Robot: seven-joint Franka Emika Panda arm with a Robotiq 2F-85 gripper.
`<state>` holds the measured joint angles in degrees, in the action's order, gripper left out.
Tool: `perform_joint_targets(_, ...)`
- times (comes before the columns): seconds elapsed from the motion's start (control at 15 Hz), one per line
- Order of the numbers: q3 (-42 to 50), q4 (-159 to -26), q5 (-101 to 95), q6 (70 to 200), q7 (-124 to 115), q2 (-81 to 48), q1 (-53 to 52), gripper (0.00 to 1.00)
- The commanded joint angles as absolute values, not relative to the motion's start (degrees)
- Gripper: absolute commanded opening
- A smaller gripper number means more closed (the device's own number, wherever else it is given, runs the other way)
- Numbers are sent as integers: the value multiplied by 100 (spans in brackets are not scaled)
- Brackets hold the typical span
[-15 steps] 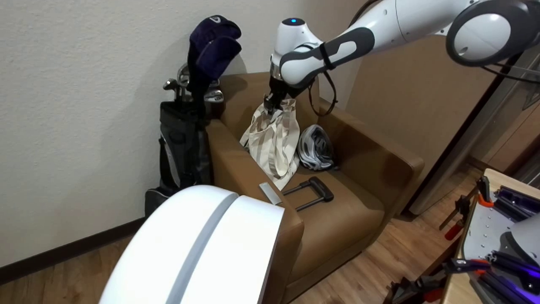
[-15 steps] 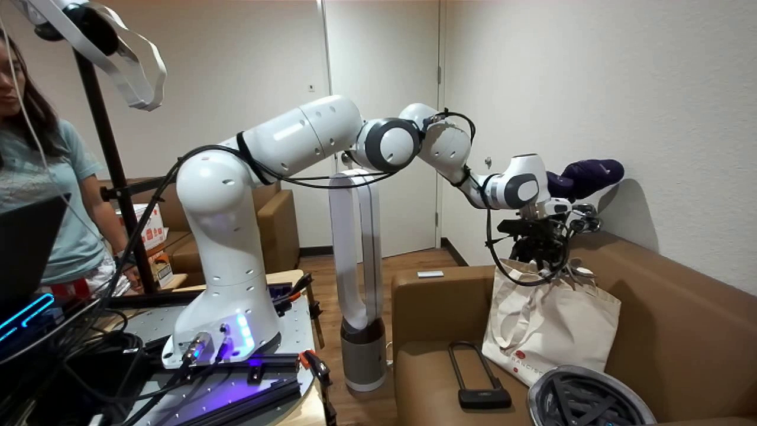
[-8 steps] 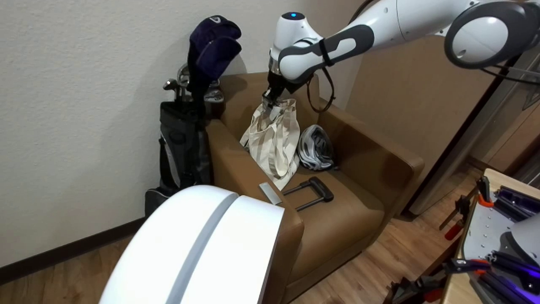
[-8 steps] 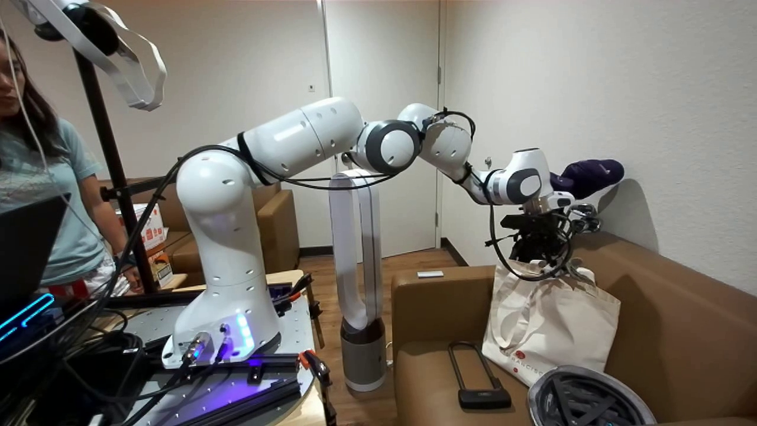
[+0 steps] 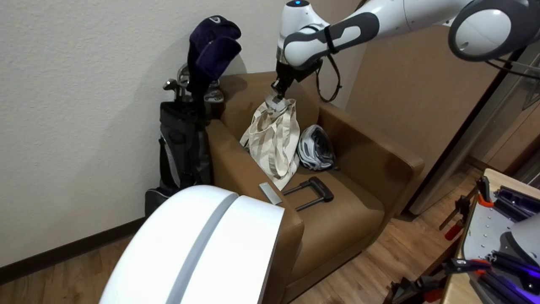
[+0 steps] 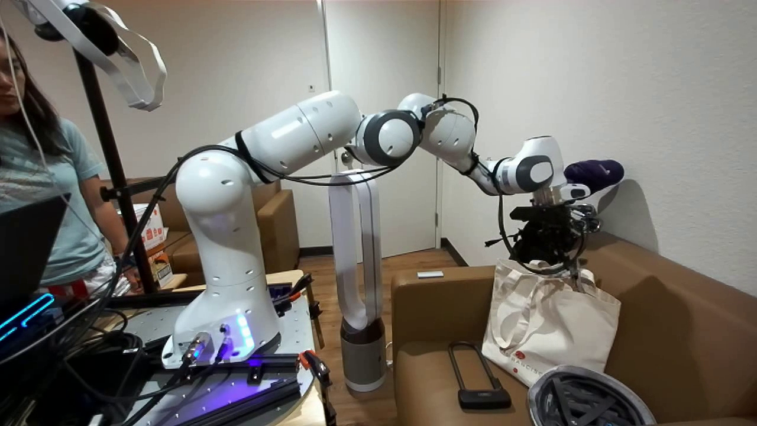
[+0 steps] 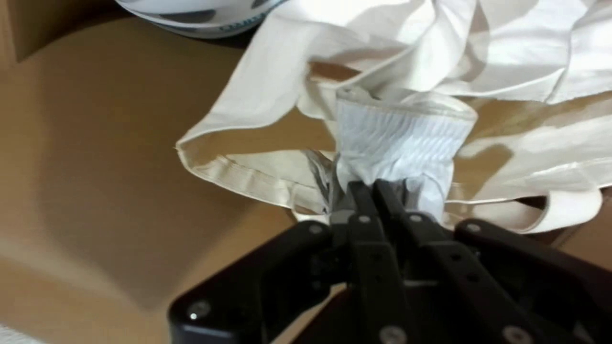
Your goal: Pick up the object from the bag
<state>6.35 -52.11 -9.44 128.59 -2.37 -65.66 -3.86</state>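
Note:
A cream canvas tote bag (image 5: 270,145) stands upright on the armchair seat; it also shows in an exterior view (image 6: 550,322) and in the wrist view (image 7: 521,52), with its mouth open upward. My gripper (image 7: 369,187) points down at the bag mouth, its fingers nearly together. It is shut on a white cloth item (image 7: 397,136) with a ribbed, elastic-looking cuff, possibly a glove. The item also shows in an exterior view (image 5: 276,104), hanging at the bag's mouth; its lower part is hidden by the fingers and the bag.
A grey-white helmet (image 5: 315,148) lies beside the bag. A black U-lock (image 5: 321,189) is on the seat, and a small grey item (image 5: 270,193) on the brown armchair's armrest. A golf bag (image 5: 181,143) with a purple head cover (image 5: 216,48) stands beside the chair. A white fan (image 6: 362,355) stands nearby.
My gripper has moved up, bringing more of the pale item above the bag's rim. The bag, helmet and lock look unmoved.

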Motion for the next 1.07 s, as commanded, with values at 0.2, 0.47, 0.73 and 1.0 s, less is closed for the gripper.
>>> perform_joint_targets(0.2, 832, -6358, -935, 12049, -331, -5182, -27, 8)
perform_joint_targets(0.47, 543, -6772, -700, 12241, -66, -4830, 291, 33)
perform_joint_targets(0.73, 516, -6476, -799, 12108, -191, -5068, 230, 33)
perform_joint_targets(1.0, 406, -6561, -778, 12112, -183, -5070, 171, 52)
